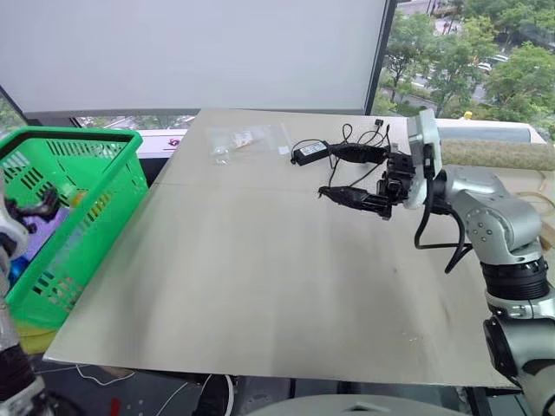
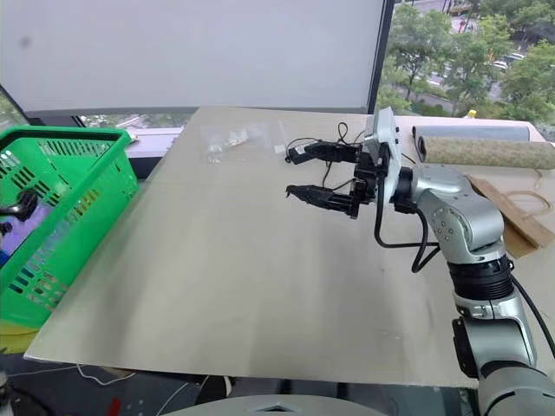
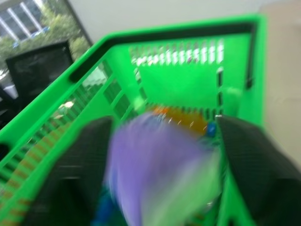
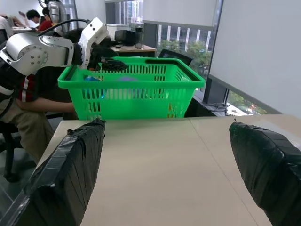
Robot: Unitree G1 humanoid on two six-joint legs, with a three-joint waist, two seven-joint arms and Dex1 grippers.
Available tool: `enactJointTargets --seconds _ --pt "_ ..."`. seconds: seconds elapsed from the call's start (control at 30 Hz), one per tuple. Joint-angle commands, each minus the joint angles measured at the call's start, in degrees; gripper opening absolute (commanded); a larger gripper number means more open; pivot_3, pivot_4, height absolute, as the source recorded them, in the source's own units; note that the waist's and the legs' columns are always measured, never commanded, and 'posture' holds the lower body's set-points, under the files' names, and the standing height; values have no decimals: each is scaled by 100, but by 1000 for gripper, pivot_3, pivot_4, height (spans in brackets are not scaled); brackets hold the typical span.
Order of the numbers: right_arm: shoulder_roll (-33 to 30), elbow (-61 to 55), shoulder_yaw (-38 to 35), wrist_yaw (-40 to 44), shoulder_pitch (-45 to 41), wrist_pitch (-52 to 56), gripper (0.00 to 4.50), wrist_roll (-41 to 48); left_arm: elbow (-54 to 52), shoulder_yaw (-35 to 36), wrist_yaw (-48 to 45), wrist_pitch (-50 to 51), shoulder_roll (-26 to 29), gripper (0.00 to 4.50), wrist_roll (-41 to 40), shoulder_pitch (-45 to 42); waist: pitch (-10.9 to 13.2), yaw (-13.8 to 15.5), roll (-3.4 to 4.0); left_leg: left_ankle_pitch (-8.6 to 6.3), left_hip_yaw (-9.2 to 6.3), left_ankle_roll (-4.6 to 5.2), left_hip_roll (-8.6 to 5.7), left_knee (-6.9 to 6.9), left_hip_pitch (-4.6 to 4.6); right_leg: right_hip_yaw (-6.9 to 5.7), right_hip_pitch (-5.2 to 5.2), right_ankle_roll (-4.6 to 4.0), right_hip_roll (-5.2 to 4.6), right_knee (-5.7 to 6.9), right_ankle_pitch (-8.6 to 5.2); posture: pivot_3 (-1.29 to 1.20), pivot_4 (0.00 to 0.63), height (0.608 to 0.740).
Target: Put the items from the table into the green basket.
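Observation:
The green basket (image 1: 78,134) stands off the left edge of the table (image 1: 260,277). My left gripper (image 1: 39,206) hangs over it, fingers wide apart. In the left wrist view a blurred purple soft pack (image 3: 160,169) sits between those fingers (image 3: 89,155), inside the basket walls; I cannot tell if it touches them. Something blue (image 3: 104,211) lies deeper in the basket. My right gripper (image 1: 326,170) is open and empty above the table's far middle, pointing left. A flat brown bag with loop handles (image 2: 512,221) lies at the table's right edge.
A clear plastic bag (image 1: 247,139) and a black power adapter with cable (image 1: 308,152) lie at the far side of the table. A brownish roll (image 1: 494,154) lies far right. In the right wrist view a seated person (image 4: 23,117) is beside the basket (image 4: 131,84).

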Motion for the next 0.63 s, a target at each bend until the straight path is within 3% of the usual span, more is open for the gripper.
enactJointTargets --seconds 0.03,0.13,0.33,0.47,0.63 --pt "-209 -197 -240 -71 149 -29 4500 -31 -457 -28 -126 -703 -248 4371 -436 -422 -2 -9 -2 2 0 -4 0 0 -2 -1 0 0 -1 -2 0 106 0 740" --pt "-472 -85 -399 -95 651 -310 4500 -281 -1341 -728 -906 -790 -797 4371 -1183 -1 -15 -11 -3 5 7 -9 -8 1 -4 2 2 1 -14 -6 1 86 0 740" --pt "-774 432 -809 -489 1982 -1259 4500 -1145 -2209 -2528 -1060 -1030 -1722 4371 -1103 1427 -25 -170 11 -4 39 11 -15 2 0 20 2 3 -25 -7 1 25 0 740" --pt "-797 839 -930 -637 2716 -1834 4500 -1572 -1986 -3234 -1090 -1503 -1949 4371 -713 1992 -33 -319 47 -12 50 27 6 2 18 29 6 1 3 7 1 8 0 740" --pt "-701 1242 -977 -809 3086 -2202 4500 -1819 -1730 -3651 -1343 -2019 -1895 4371 -504 2338 -10 -437 109 -16 104 33 26 -7 109 74 114 -2 49 -3 -5 -1 0 740"
